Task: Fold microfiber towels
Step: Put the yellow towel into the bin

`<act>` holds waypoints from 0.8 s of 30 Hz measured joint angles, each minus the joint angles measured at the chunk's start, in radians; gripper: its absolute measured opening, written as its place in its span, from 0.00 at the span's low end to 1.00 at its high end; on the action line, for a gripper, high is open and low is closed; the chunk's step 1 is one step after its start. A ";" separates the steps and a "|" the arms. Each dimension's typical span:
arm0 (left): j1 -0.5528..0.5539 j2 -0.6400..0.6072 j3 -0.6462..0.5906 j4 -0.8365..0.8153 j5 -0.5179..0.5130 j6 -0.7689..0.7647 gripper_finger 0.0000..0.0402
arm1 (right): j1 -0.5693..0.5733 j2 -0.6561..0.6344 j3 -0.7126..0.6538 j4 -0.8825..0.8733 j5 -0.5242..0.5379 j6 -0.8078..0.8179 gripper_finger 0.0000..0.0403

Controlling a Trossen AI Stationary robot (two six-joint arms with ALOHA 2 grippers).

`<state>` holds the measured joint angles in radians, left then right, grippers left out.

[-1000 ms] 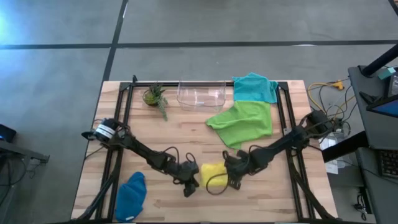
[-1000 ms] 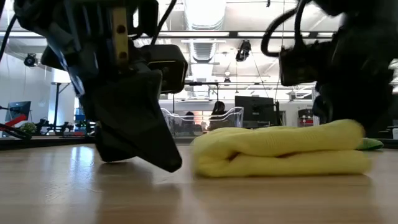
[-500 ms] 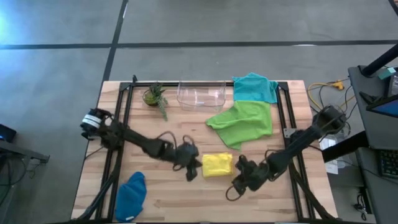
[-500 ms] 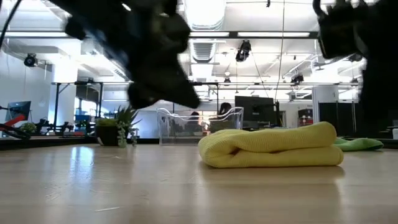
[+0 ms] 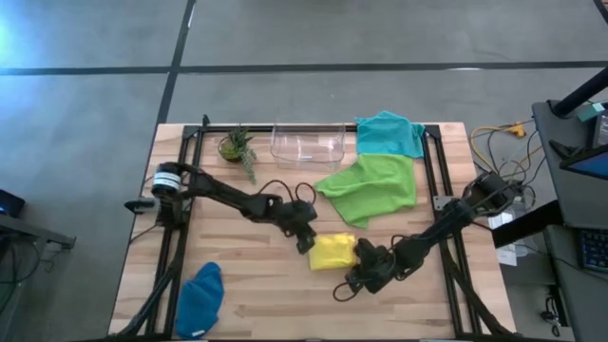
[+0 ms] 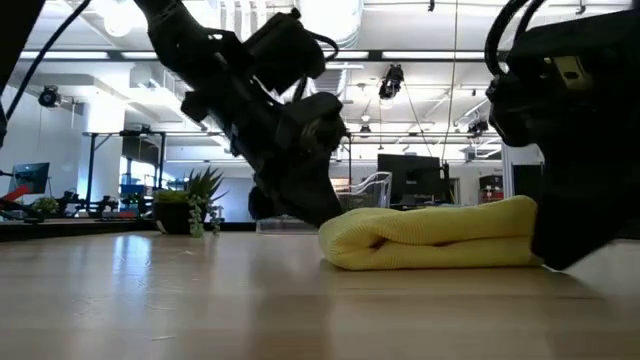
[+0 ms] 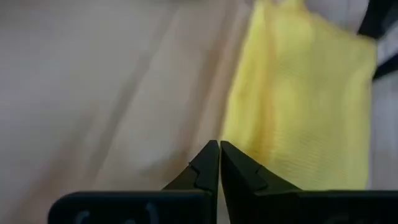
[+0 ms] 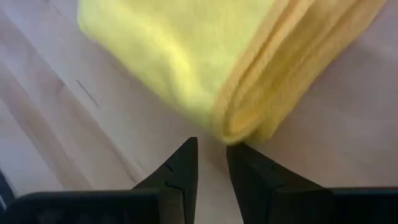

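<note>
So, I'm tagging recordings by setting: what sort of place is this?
Probably a robotics lab or open workshop: a wooden table on a grey concrete floor, with monitors and exposed ceiling ducts behind.

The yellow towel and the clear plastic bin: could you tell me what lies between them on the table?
In the high view, the lime green towel lies partly between the folded yellow towel and the clear bin; otherwise bare wood.

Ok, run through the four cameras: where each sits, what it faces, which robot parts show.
High: above the table, straight down; both arms, left pincer, right pincer.
Low: at tabletop height, level across; both arms flank the yellow towel.
Left wrist: on the left arm, facing the towel's edge; its shut fingers.
Right wrist: on the right arm, facing the towel's folded corner; its fingers, slightly apart.
All four share the yellow towel.
</note>
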<state>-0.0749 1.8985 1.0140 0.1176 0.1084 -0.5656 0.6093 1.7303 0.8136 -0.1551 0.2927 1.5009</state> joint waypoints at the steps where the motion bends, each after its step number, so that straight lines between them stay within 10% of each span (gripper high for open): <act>1: -0.012 0.012 0.004 0.014 0.012 -0.003 0.00 | -0.010 -0.001 -0.001 -0.004 0.003 -0.011 0.20; 18: -0.224 -0.015 -0.008 -0.028 0.048 -0.181 0.00 | -0.001 -0.176 -0.021 -0.213 -0.014 -0.151 0.20; 24: -0.213 -0.156 0.002 -0.047 -0.098 -0.103 0.00 | 0.095 -0.238 -0.032 -0.142 0.037 -0.045 0.20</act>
<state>-0.2884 1.7422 1.0157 0.0702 0.0101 -0.6685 0.7044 1.4927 0.7813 -0.2974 0.3294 1.4558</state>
